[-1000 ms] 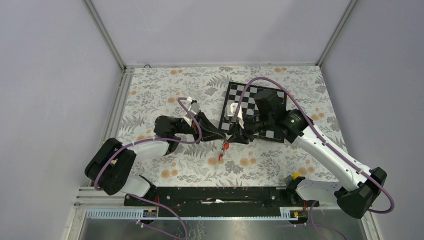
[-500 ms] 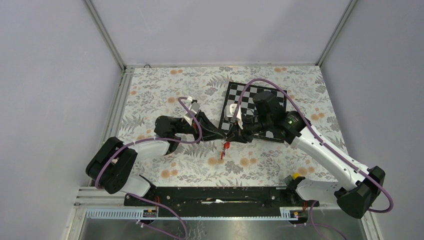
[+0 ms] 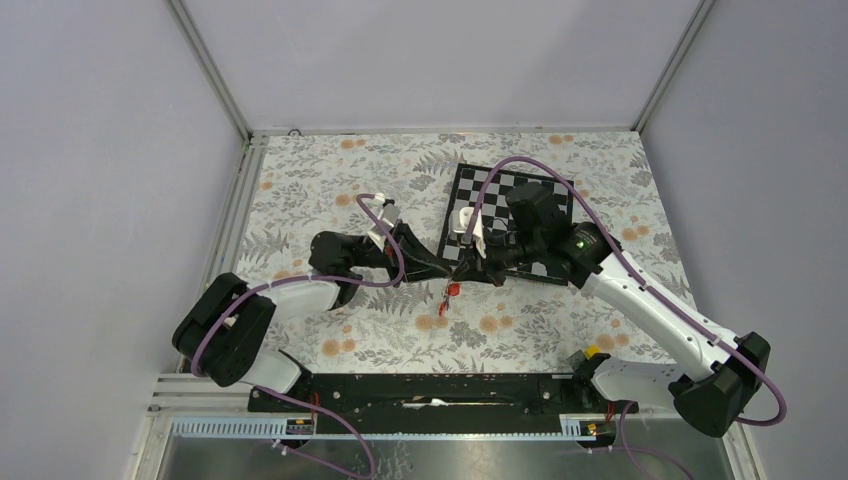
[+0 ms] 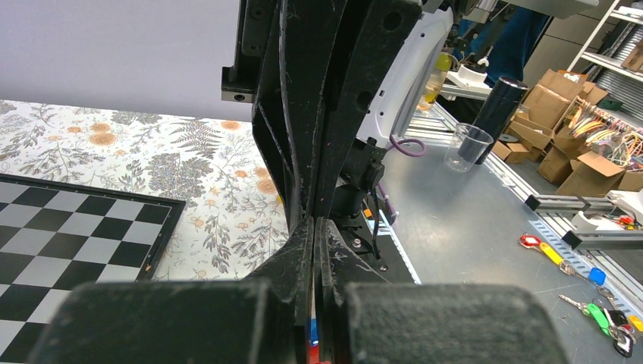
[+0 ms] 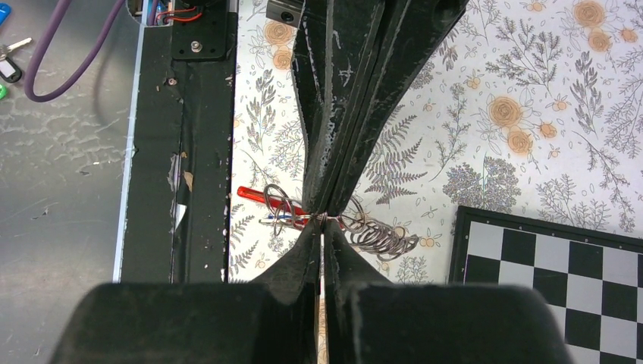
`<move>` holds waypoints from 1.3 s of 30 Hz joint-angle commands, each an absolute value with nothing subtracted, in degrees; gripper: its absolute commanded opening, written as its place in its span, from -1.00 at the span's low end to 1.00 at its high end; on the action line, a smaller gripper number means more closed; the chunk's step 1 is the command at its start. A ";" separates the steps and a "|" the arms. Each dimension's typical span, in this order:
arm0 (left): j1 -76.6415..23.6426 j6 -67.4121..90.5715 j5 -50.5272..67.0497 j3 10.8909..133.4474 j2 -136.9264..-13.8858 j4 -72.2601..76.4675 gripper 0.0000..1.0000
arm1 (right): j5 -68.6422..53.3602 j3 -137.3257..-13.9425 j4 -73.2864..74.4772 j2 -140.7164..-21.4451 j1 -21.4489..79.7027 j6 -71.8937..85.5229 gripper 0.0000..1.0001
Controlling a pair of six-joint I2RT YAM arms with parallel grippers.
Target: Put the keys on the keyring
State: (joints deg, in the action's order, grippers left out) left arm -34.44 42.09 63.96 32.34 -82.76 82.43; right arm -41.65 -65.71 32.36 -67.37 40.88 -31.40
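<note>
My left gripper (image 3: pixel 455 268) and right gripper (image 3: pixel 470 268) meet tip to tip above the floral cloth. In the right wrist view my right gripper (image 5: pixel 321 221) is shut on the keyring (image 5: pixel 379 237), a thin metal wire ring stretched out into a loose coil. The left gripper's fingers (image 5: pixel 334 152) come down onto the same wire from the other side, also shut. Two keys hang from small rings beside the pinch, one with a red tag (image 5: pixel 254 194) and one with a blue tag (image 5: pixel 274 221). From above two red pieces show, dangling under the tips. A blue and red sliver (image 4: pixel 312 334) shows between the left jaws.
A black-and-white chessboard (image 3: pixel 470 195) lies just behind the grippers and under the right arm, its corner close to the ring (image 5: pixel 553 265). The black base rail (image 3: pixel 430 388) runs along the near edge. Purple cables loop over both arms.
My right gripper has closed from partly open onto the wire ring. The left gripper has stayed shut in place, and the hanging keys barely shifted.
</note>
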 commanded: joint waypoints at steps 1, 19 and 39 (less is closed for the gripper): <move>-33.96 40.76 62.81 33.53 -82.95 87.37 -1.00 | -41.86 -66.01 32.22 -65.69 40.62 -32.40 -1.00; -30.68 22.69 67.40 40.55 -79.21 60.58 0.15 | -30.74 -75.24 49.72 -68.76 40.69 -38.49 -1.00; -30.73 19.97 65.18 37.82 -80.21 63.54 0.42 | -25.08 -87.56 62.60 -78.13 42.15 -41.37 -1.00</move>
State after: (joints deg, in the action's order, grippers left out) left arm -30.87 20.84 65.71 38.48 -80.42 58.41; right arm -26.33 -83.55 61.30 -77.47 41.12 -41.30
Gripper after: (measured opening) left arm 0.701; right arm 0.020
